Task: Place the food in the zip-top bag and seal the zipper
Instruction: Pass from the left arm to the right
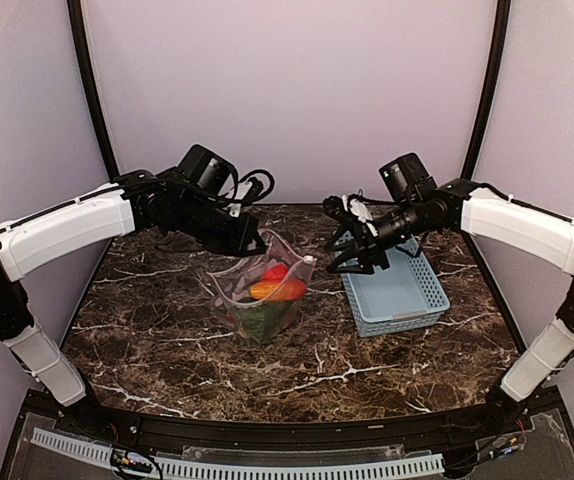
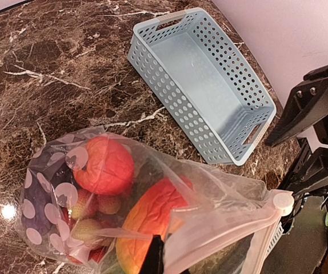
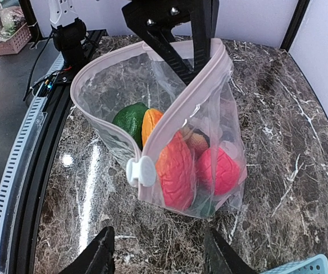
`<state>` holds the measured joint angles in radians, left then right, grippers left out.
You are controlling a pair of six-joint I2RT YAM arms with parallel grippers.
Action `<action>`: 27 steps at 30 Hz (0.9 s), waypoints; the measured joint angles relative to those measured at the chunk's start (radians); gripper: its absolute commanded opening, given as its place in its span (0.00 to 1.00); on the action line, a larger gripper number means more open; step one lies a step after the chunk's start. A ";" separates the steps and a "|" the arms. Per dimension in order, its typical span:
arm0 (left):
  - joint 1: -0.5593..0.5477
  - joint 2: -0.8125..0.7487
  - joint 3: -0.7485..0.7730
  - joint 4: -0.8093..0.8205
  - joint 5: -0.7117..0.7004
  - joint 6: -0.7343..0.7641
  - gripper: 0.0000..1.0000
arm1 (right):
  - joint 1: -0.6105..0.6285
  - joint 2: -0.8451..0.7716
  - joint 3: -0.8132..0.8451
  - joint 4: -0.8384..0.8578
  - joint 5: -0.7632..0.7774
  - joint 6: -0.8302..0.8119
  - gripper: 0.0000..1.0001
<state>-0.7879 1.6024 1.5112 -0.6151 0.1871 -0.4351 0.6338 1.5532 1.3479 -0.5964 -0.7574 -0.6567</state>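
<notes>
**A:** Left tool [image 1: 255, 242] status?

**B:** Fingers together, clamped on the far lip of the zip-top bag [image 1: 267, 300]. That side is held up. The bag's bottom sits on the table [image 1: 167, 320], about mid-table between the two arms.

**A:** Right tool?

**B:** Right tool [image 3: 157, 240] has its fingers apart with nothing between them. It hangs near the bag's slider end, not touching it.

**A:** Zipper?

**B:** Zipper [image 3: 181, 105] is unsealed and the mouth gapes wide. The white slider [image 3: 140, 171] sits at the low end of the near strip.

**A:** Where's the food?

**B:** In the bag.
- Tomato [image 3: 221, 171] is behind the pepper.
- The green piece [image 3: 131, 121] is in front of the pepper, toward the open mouth.
- The eggplant [image 2: 38, 200] is down by the spotted film.
- There are smaller pieces underneath that I can't identify.

**A:** Anything else on the table?

**B:** A light-blue lattice basket [image 2: 181, 111], just right of the bag and apart from it. The right tool hangs by its far left corner.
</notes>
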 measured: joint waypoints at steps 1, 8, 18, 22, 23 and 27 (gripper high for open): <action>0.000 0.000 0.000 0.000 0.000 0.000 0.01 | 0.000 0.014 0.002 0.002 -0.006 0.000 0.48; 0.001 0.000 0.000 0.000 0.000 0.000 0.01 | 0.001 0.064 0.023 0.010 -0.040 0.000 0.44; 0.001 0.006 0.000 0.000 0.000 0.000 0.01 | 0.034 0.098 0.049 0.034 -0.030 0.003 0.37; 0.001 0.007 0.000 0.000 0.000 0.000 0.01 | 0.047 0.115 0.049 0.037 -0.023 0.006 0.26; 0.001 0.007 0.000 0.000 0.000 0.000 0.01 | 0.050 0.117 0.049 0.038 -0.019 0.011 0.23; 0.001 0.007 0.000 0.000 0.000 0.000 0.01 | 0.055 0.117 0.049 0.050 -0.002 0.016 0.10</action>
<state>-0.7872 1.6093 1.5112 -0.6155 0.1867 -0.4347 0.6884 1.6699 1.3968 -0.5465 -0.7589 -0.6403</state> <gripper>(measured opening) 0.010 0.174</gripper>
